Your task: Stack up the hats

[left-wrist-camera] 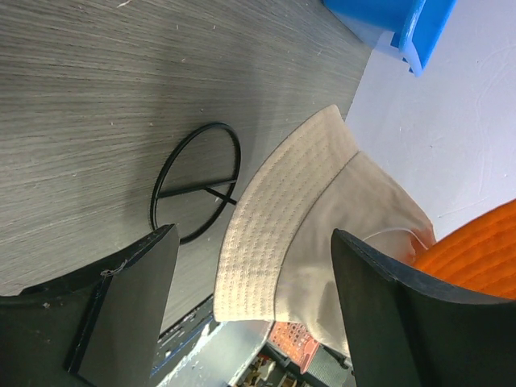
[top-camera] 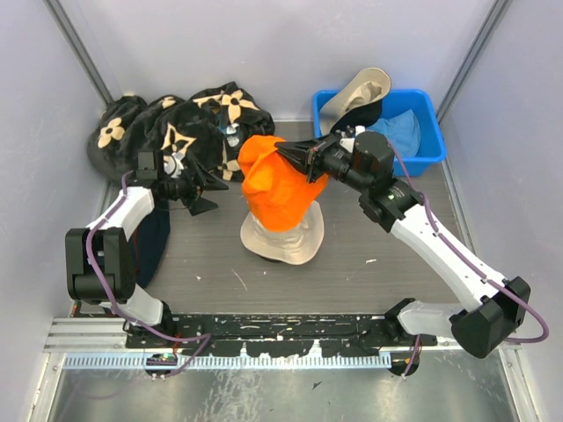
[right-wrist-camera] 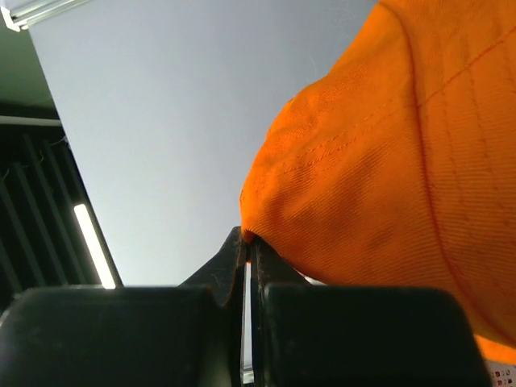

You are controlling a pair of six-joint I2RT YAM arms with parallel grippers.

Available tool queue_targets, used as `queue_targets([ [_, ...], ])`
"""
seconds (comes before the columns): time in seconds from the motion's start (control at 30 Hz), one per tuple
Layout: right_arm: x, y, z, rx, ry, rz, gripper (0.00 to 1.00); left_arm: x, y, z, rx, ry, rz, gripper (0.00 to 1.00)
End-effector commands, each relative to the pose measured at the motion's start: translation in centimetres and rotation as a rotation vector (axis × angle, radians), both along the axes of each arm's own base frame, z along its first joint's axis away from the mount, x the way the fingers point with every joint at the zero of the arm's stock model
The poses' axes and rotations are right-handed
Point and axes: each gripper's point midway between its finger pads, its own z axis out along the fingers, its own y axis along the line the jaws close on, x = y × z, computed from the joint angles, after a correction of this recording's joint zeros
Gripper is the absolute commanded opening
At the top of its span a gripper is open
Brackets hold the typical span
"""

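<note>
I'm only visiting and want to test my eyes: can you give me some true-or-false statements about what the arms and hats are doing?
1. The right gripper pinches the orange hat. True.
2. The left gripper is shut on the beige hat. False: it is open and holds nothing.
3. The orange hat is over the beige hat, which sits on a black stand. True.
4. The blue bin is empty. False: it holds hats, among them a light blue hat.
</note>
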Motion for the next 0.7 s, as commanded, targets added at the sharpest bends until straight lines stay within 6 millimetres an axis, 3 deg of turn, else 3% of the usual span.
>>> queue_targets([
  [0.0, -0.9, -0.3, 6.0, 0.103, -0.133, 0.016, 0.01, -0.1, -0.2, 0.1, -0.008, -0.012, -0.009, 0.84],
  [0.37, -0.9, 1.2, 8.0, 0.098, -0.158, 0.044, 0.01, -0.1, -0.2, -0.6, -0.013, -0.004, -0.006, 0.84],
  [0.67, -2.0, 2.2, 6.1, 0.081, -0.121, 0.052, 0.01, 0.2, -0.3, -0.6, -0.022, -0.008, -0.010, 0.84],
])
